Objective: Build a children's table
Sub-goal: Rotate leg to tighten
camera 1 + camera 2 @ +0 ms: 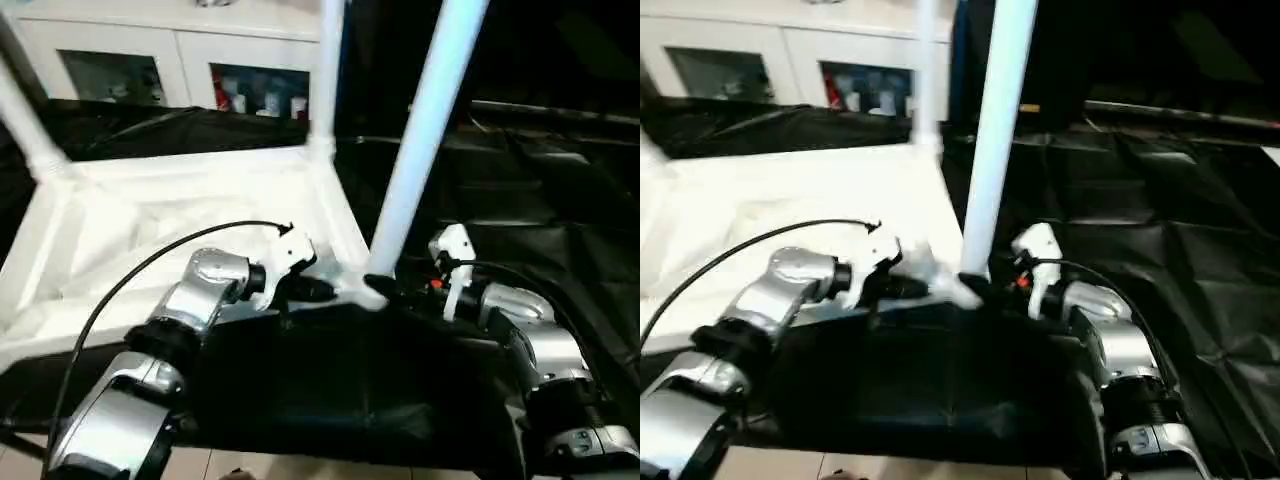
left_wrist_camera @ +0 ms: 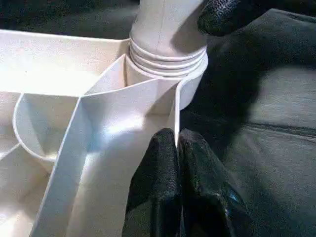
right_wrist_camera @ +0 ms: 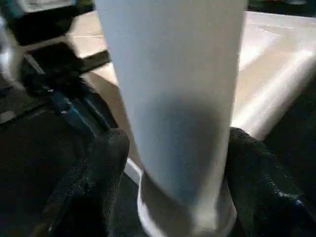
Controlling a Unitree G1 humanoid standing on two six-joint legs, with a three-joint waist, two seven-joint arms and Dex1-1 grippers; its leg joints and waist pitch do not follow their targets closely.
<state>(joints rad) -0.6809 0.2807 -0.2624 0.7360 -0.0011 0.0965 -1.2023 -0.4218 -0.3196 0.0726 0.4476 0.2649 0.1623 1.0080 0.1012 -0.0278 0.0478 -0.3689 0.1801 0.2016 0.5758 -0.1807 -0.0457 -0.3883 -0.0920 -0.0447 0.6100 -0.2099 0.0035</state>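
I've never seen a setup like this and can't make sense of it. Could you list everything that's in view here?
Tabletop: one, white, ribbed underside up, lying on the black-draped table.
Legs: three in view, white, standing up from the tabletop's corner sockets; the near leg at the corner by the robot, the far leg at the corner beyond it, the left leg at the far left corner.
Black-draped table: one, black, under everything.
Cabinet: one, white with glass doors, behind the table.
Cables: two, black, one arching over the left forearm, one running along the right forearm.
Left pincer: black fingers pressed together at the tabletop's edge wall, below the near leg's socket.
Right pincer: black fingers either side of the near leg's base.
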